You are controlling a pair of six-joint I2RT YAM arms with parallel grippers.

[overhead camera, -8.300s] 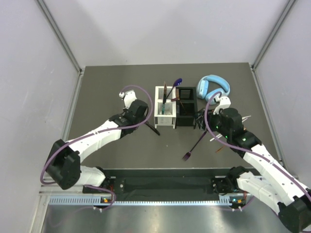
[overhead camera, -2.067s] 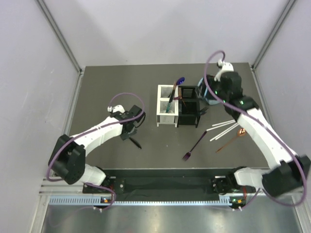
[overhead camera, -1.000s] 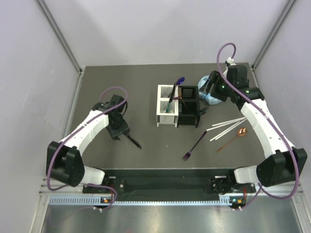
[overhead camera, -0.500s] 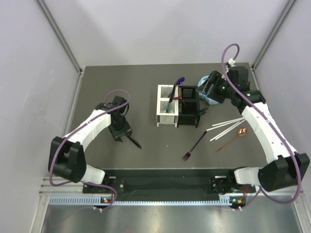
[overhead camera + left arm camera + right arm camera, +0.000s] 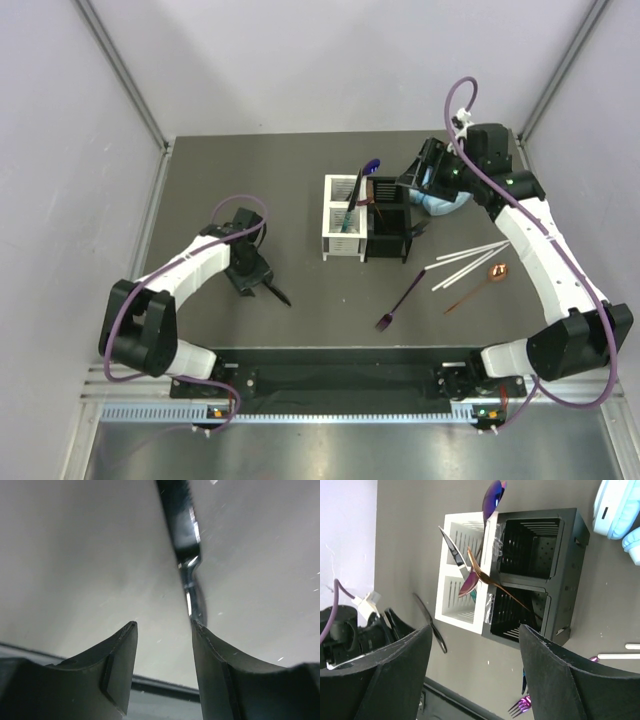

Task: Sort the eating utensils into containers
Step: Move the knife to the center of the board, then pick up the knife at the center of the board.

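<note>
A dark slim utensil (image 5: 280, 296) lies flat on the table left of the containers. My left gripper (image 5: 258, 282) stands open at its near end. In the left wrist view the utensil (image 5: 184, 535) runs down to the right fingertip (image 5: 200, 632), and nothing lies between the fingers of that gripper (image 5: 163, 625). The white caddy (image 5: 340, 245) holds a purple spoon (image 5: 368, 168) and other cutlery. The black caddy (image 5: 386, 250) stands against it. My right gripper (image 5: 410, 180) hovers open and empty above the black caddy (image 5: 560, 575). A purple fork (image 5: 398, 300), white sticks (image 5: 465, 262) and a copper spoon (image 5: 485, 280) lie on the table.
Light-blue headphones (image 5: 445, 200) sit right of the black caddy, under my right arm. Grey walls close in the table on three sides. A black rail (image 5: 350, 380) runs along the near edge.
My left gripper has slid a little toward the near side, onto the end of the dark utensil. My right gripper has shifted left from the headphones toward the black caddy.
</note>
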